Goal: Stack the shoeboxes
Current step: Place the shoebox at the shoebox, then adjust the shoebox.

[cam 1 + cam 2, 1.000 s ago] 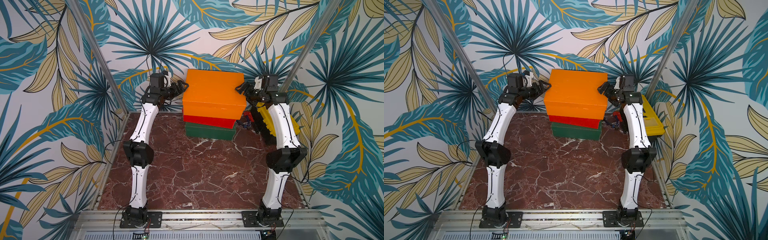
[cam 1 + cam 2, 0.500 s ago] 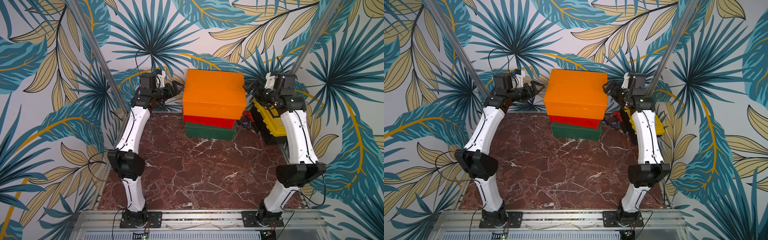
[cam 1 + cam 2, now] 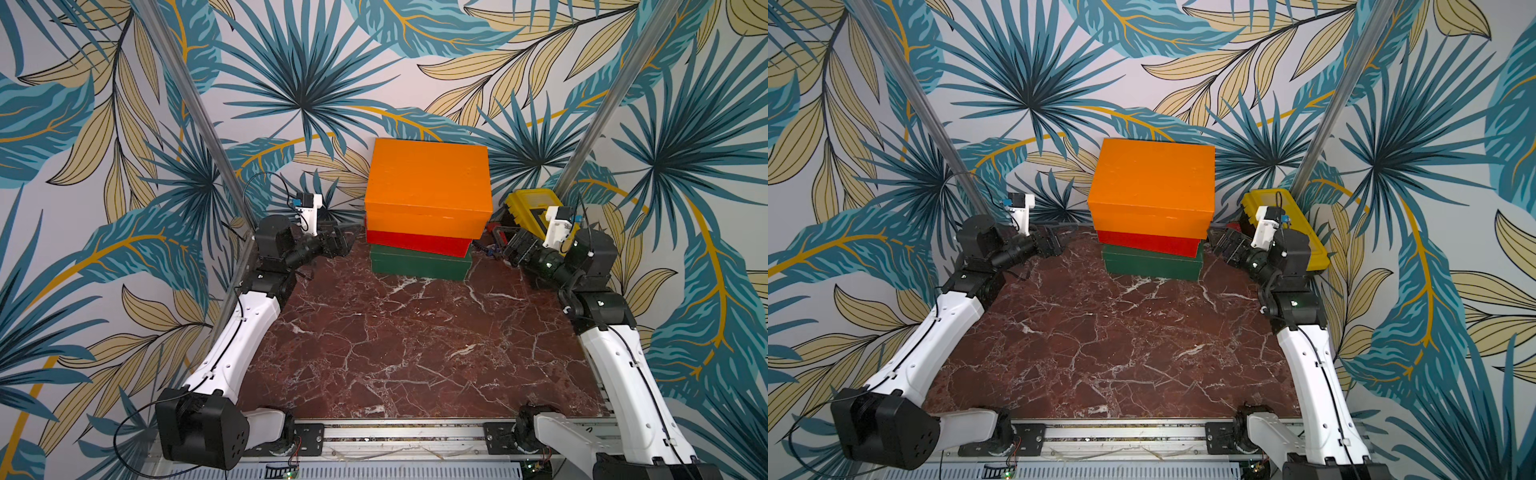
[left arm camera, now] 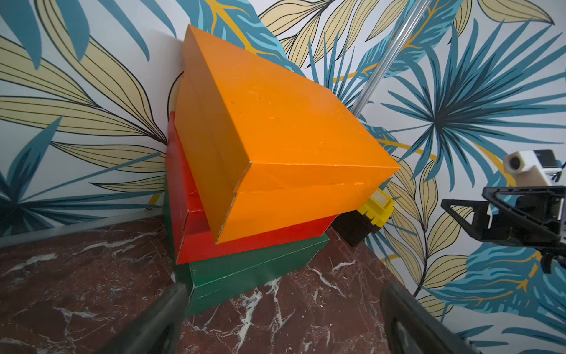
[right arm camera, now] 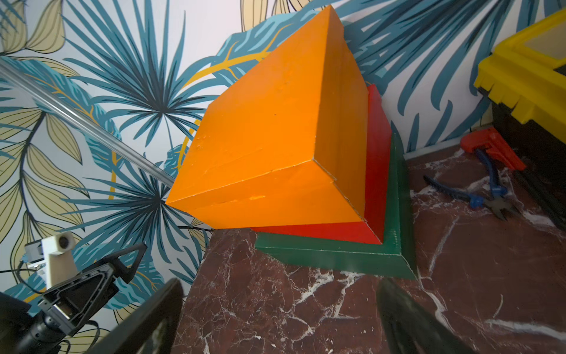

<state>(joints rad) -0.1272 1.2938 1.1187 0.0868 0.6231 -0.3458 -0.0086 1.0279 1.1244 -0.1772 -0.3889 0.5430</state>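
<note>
Three shoeboxes (image 3: pixel 419 243) sit stacked between my left pincer (image 3: pixel 347 240) and right pincer (image 3: pixel 512 249) (orange one (image 3: pixel 428 183) topmost); both pincers spread, touching nothing.

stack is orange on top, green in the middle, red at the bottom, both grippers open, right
No, the lower two are swapped. Both top views show the orange box on top, the red box in the middle, the green box at the bottom. The left gripper and right gripper are open.
</note>
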